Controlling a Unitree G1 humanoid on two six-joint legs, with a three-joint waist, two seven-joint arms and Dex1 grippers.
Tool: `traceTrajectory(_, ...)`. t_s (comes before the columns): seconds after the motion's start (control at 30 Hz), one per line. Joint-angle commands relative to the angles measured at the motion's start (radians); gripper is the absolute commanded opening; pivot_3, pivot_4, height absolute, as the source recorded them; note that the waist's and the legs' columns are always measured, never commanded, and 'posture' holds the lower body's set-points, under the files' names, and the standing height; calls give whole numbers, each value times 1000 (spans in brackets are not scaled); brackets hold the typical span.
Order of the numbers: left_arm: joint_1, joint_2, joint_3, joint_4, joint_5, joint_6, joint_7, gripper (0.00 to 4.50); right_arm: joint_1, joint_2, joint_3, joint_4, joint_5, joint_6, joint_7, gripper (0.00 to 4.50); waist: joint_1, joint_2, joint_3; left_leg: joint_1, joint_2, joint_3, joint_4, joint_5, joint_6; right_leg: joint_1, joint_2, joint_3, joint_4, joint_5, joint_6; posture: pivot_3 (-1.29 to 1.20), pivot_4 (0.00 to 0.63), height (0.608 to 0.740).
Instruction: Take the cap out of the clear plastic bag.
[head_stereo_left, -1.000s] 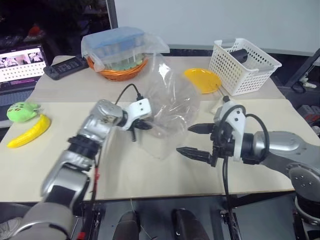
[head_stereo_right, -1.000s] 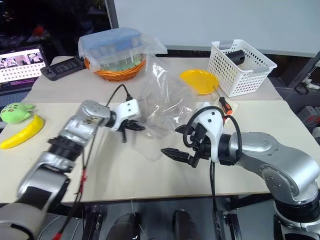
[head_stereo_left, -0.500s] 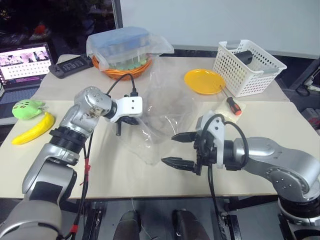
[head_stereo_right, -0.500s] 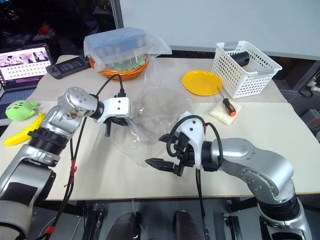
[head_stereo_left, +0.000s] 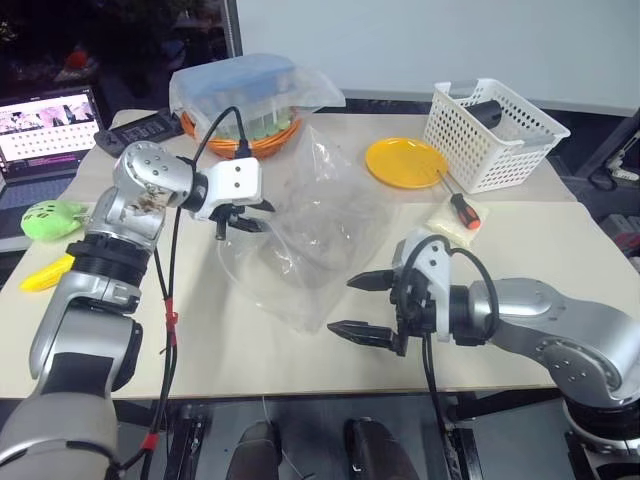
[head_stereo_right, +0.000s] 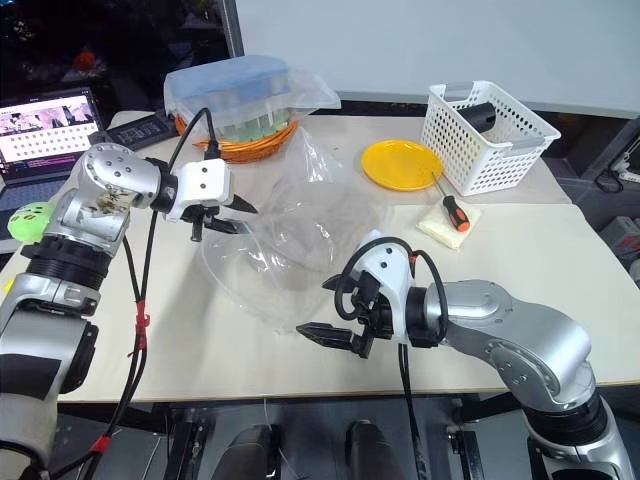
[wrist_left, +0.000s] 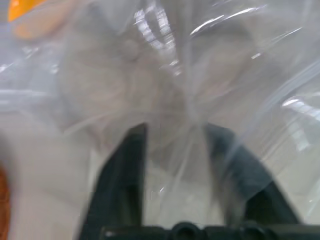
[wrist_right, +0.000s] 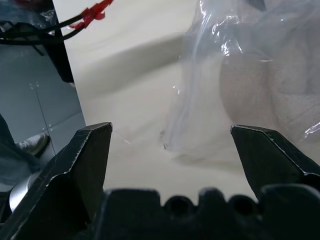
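My left claw (head_stereo_left: 243, 217) is raised above the counter (head_stereo_left: 150, 300) at the near-left edge of the bag (head_stereo_left: 310, 240), its fingers (wrist_left: 122, 175) partly apart with a fold of film draped between and over them; whether that film is pinched I cannot tell. The bag billows out ahead of this claw and to its right, its mouth side hanging down toward the counter. Through the film, straight ahead of my left claw, sits the cap (wrist_left: 125, 75), a pale tan shape with its small top button showing, inside the bag. My right claw (head_stereo_left: 360, 305) hovers well above the counter just right of the bag's near corner, fingers (wrist_right: 90, 160) spread wide and holding nothing; the bag's edge and the cap's tan cloth lie just beyond its fingertips. Farther beyond my right claw are the yellow plate (head_stereo_left: 403, 160), a screwdriver (head_stereo_left: 458, 207) and a white basket (head_stereo_left: 495, 130). Beyond my left claw stands an orange basket (head_stereo_left: 245, 140) with a wrapped blue-lidded tub (head_stereo_left: 235, 85).
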Motion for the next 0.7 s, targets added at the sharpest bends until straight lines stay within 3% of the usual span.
traceTrajectory(0.03,-48,42,50,-59,-42,16,-60,3500,-11,-11,-2,3,-19,-37,20,4500,0,0,0,0,0,0,0,0,0,0,0,0,0,0,0,0,150,740)
traceTrajectory(0.1,-54,74,59,-68,-38,-25,-77,4248,-15,-13,1,13,-29,-43,34,4500,-2,0,0,0,0,0,0,0,0,0,0,0,0,0,0,0,150,740)
traceTrajectory(0.13,-51,89,60,-76,-37,-41,-91,4412,-17,-14,3,17,-34,-47,40,4500,-3,0,0,0,0,0,0,0,0,0,0,0,0,0,0,0,150,740)
traceTrajectory(0.3,53,178,15,-175,-33,-178,-227,4412,-25,-12,18,38,-62,-69,63,4500,-6,1,0,1,0,1,0,0,0,0,0,1,0,0,0,0,150,740)
traceTrajectory(0.47,150,153,-4,-259,-24,-240,-207,4412,-32,-8,25,51,-82,-84,74,4500,5,0,0,1,1,1,1,0,0,0,0,0,1,0,-1,0,150,740)
traceTrajectory(0.7,209,71,-34,-240,80,-412,-39,4412,-20,-15,10,44,-93,-85,74,4500,3,0,0,0,1,1,2,0,0,0,0,0,1,0,-1,0,150,740)
